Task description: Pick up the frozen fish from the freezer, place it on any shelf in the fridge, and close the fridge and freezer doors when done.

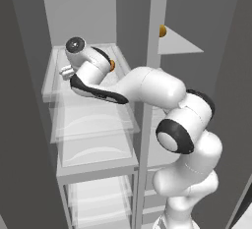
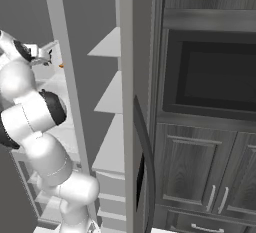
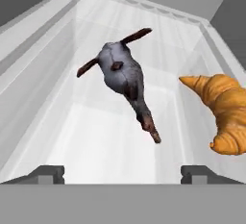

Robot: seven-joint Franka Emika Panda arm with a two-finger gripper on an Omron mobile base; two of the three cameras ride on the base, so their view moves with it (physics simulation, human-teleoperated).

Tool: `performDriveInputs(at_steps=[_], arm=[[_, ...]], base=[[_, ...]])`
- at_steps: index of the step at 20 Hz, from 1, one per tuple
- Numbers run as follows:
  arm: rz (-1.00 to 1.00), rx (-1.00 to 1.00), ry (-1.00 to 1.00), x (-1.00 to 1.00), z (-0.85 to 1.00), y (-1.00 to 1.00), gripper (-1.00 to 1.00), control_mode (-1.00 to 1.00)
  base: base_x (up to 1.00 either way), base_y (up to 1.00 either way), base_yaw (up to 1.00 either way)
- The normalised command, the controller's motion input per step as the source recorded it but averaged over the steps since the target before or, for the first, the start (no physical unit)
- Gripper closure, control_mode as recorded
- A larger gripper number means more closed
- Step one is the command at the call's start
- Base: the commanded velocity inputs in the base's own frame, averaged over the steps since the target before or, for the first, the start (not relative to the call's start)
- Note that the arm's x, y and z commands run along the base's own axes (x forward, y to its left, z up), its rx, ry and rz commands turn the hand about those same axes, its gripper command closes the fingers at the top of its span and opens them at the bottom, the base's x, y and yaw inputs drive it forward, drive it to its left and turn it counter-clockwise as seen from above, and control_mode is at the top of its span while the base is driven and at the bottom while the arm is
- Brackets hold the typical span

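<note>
The frozen fish [image 3: 126, 76], dark grey with spiky fins, lies on the translucent ribbed shelf [image 3: 57, 122] of the freezer, just ahead of my gripper [image 3: 123, 175]. The two fingertips [image 3: 45, 174] stand wide apart with nothing between them, so the gripper is open. In the left base view my gripper [image 1: 65, 71] reaches into the freezer over its top clear shelf [image 1: 54, 83]. The right base view shows the gripper [image 2: 47, 54] at the same shelf. To the right, past a divider, the fridge has a flat grey shelf [image 1: 179, 43].
An orange croissant [image 3: 223, 110] lies on the same shelf, close to the right of the fish. Another orange item [image 1: 162, 30] sits in the fridge. An open grey door with a dark curved handle [image 2: 142, 142] stands right of the arm, beside dark cabinets [image 2: 200, 167].
</note>
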Motion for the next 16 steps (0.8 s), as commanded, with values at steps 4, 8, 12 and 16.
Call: performDriveInputs(at_steps=[4, 8, 12, 16], arm=[[-0.13, 0.09, 0.0, -1.0, 0.0, -0.26, -1.0, -1.0], [-0.09, 0.1, 0.0, -1.0, 0.0, -0.36, -1.0, -1.0], [-0.07, 0.11, 0.0, -1.0, 0.0, -0.53, -1.0, -1.0], [-0.03, 0.11, 0.0, -1.0, 0.0, -0.81, -1.0, -1.0]], base=[[0.0, 0.0, 0.0], [0.0, 0.0, 0.0], [0.0, 0.0, 0.0], [0.0, 0.0, 0.0]])
